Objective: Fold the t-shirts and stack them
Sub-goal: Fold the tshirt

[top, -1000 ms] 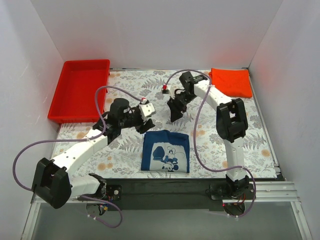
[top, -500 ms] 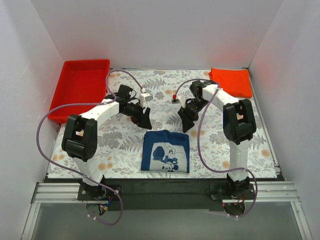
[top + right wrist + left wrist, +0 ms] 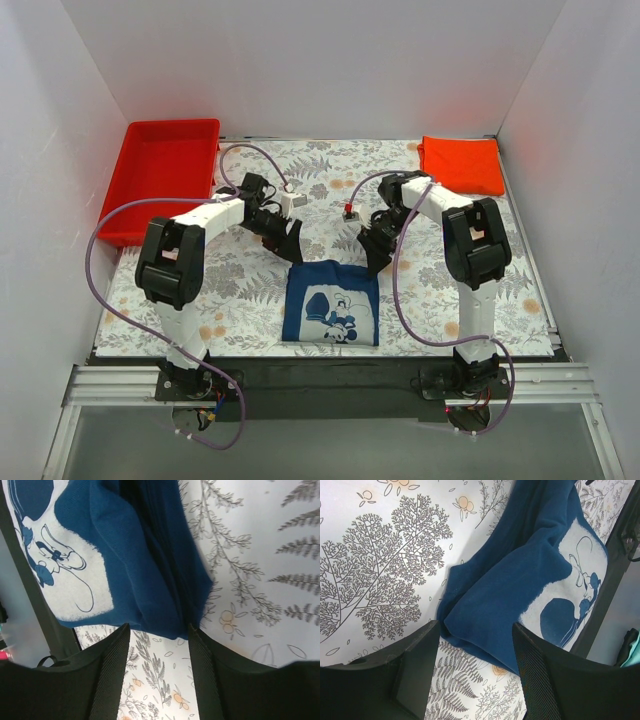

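The navy t-shirt (image 3: 331, 303) with a white cartoon print lies folded square near the front middle of the table. It also shows in the left wrist view (image 3: 530, 575) and the right wrist view (image 3: 125, 560). My left gripper (image 3: 291, 243) is open, just behind the shirt's far left corner, with nothing between its fingers. My right gripper (image 3: 376, 258) is open, just behind the far right corner, also empty. The orange-red t-shirt (image 3: 461, 163) lies folded at the far right corner.
A rigid red plastic tray (image 3: 163, 180) stands at the far left. The table has a leaf-print cloth (image 3: 250, 310). White walls enclose three sides. Purple cables loop off both arms.
Both grippers have come down and in toward the navy shirt's far corners. The left arm lowered and turned its gripper. The shirts have not moved.
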`<act>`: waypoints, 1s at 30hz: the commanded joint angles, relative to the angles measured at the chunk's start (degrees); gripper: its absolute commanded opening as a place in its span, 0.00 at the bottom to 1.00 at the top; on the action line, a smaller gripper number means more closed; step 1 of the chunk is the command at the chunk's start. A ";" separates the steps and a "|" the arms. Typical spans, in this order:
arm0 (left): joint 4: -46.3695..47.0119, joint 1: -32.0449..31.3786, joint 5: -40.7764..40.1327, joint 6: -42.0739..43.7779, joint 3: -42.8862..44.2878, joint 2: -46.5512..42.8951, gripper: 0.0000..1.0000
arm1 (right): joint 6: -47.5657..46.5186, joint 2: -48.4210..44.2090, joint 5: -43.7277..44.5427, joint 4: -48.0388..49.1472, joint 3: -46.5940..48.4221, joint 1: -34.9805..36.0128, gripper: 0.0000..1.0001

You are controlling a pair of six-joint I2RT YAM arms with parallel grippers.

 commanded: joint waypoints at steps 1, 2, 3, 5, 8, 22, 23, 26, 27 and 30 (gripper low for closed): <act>-0.10 0.18 1.45 0.95 0.82 -0.05 0.58 | -1.74 -0.17 -1.29 -1.41 -0.29 0.94 0.55; -0.02 0.09 1.18 0.86 0.73 0.13 0.58 | -1.65 0.18 -1.29 -1.41 0.15 0.94 0.54; 0.07 0.18 0.75 0.86 0.65 0.30 0.58 | -1.48 0.36 -1.29 -1.50 0.41 1.11 0.53; 0.07 0.18 0.04 0.95 0.38 0.74 0.57 | -1.39 0.53 -1.38 -1.58 0.76 1.20 0.51; 0.95 0.18 -0.22 0.95 -0.41 0.92 0.56 | -1.48 0.45 -1.38 -1.67 1.38 1.47 0.47; 2.01 0.18 -1.81 0.68 -0.76 -0.92 0.17 | -1.74 -1.48 0.72 -2.99 1.82 1.38 0.03; 1.83 0.27 -1.81 1.12 -0.93 -1.36 0.09 | -1.74 -1.92 0.99 -3.08 1.91 1.47 0.02; 2.27 0.53 -2.59 1.03 -1.64 -3.38 0.00 | -1.74 -2.80 1.87 -4.04 1.82 1.47 0.03; 2.27 0.53 -2.69 1.04 -1.73 -3.82 0.00 | -1.83 -3.15 2.04 -4.22 1.91 1.55 0.06; 2.01 0.53 -2.42 1.12 -1.73 -4.71 0.00 | -1.39 -3.77 3.01 -4.31 2.34 1.29 0.16</act>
